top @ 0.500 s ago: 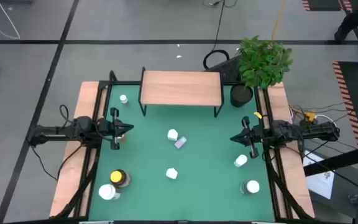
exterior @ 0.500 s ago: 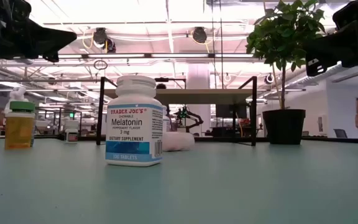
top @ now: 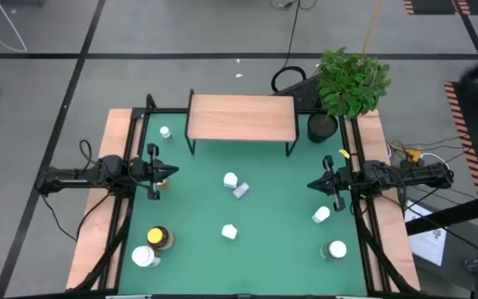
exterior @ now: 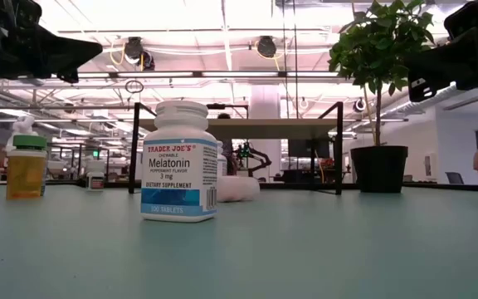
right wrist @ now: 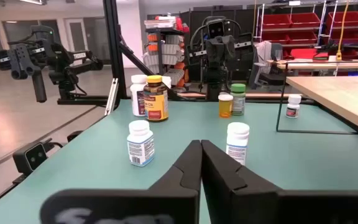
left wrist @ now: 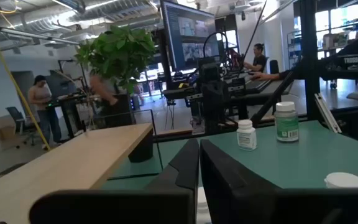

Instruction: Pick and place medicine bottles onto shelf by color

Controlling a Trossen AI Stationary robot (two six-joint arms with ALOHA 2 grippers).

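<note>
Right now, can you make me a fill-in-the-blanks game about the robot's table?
1. Both pincers, left and right, are ____.
2. The wooden shelf has ____ bottles on it.
3. The potted plant stands beside the shelf's ____ end, seen from above.
4. The front bottle's label says ____.

Answers: shut; no; right; Melatonin

A robotics lab in an open industrial hall. Exposed ducts (left wrist: pixel 36 22) and strip lights (exterior: pixel 222 75) run overhead, red parts bins (right wrist: pixel 303 28) fill racks, people work at monitors (left wrist: pixel 188 31), and another robot arm (right wrist: pixel 39 59) stands beyond the tabletop (right wrist: pixel 104 143).
</note>
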